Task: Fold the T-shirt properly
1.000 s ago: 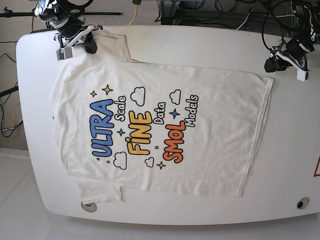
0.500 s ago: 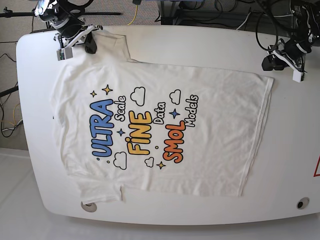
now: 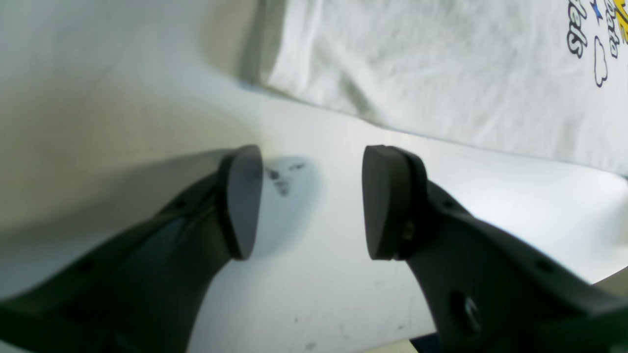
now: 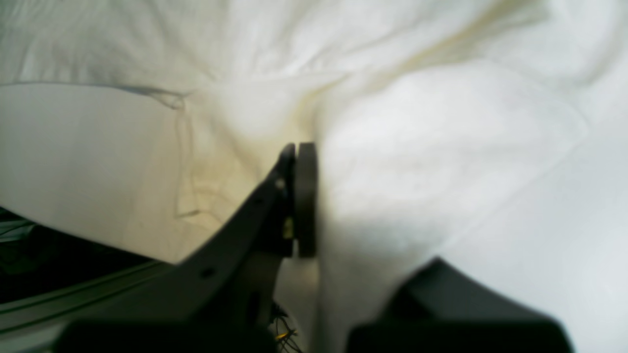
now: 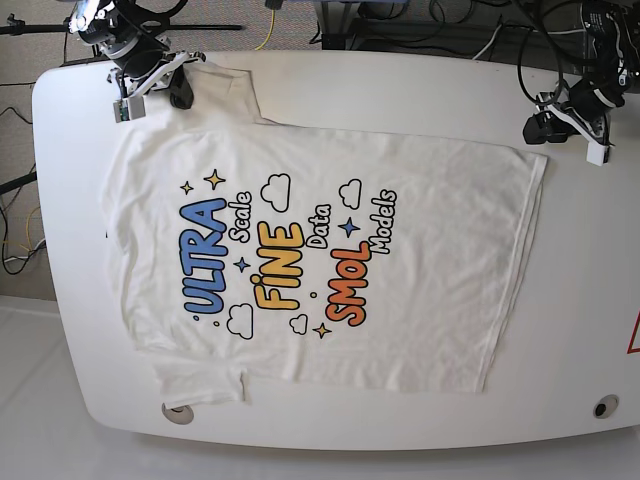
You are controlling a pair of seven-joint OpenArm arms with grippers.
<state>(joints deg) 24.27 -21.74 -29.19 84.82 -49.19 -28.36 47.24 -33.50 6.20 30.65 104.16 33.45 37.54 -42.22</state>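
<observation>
Base view: one large white short-sleeved cotton T-shirt (image 5: 330, 260) lies spread flat, print up, on one white rounded table (image 5: 590, 300); collar end toward the left of the scene, hem toward the right. Two black grippers are in view, one at each far corner of the shirt.

Print, read from collar side to hem side: blue "ULTRA" with small "Scale", yellow "FINE" with "Data", orange "SMOL" with "Models". Counted around the lettering: four white clouds, three yellow stars, two blue stars.

Right gripper (image 5: 150, 90) is at the far left, at the shirt's far sleeve. Right wrist view: one black pad (image 4: 305, 196) presses against a bunched white fold of the shirt; the other finger is hidden behind cloth, so the jaws are clamped on the T-shirt.

Left gripper (image 5: 568, 124) is at the far right, just beside the far hem corner. Left wrist view: its two black pads (image 3: 240, 201) stand well apart, nothing between them, bare table beneath with a dark smudge (image 3: 282, 179); the shirt's hem edge lies beyond the fingertips, not touching.

Against the frame half a second earlier: shirt outline unchanged, right gripper unchanged on the sleeve, left gripper shifted only slightly near the hem corner
</observation>
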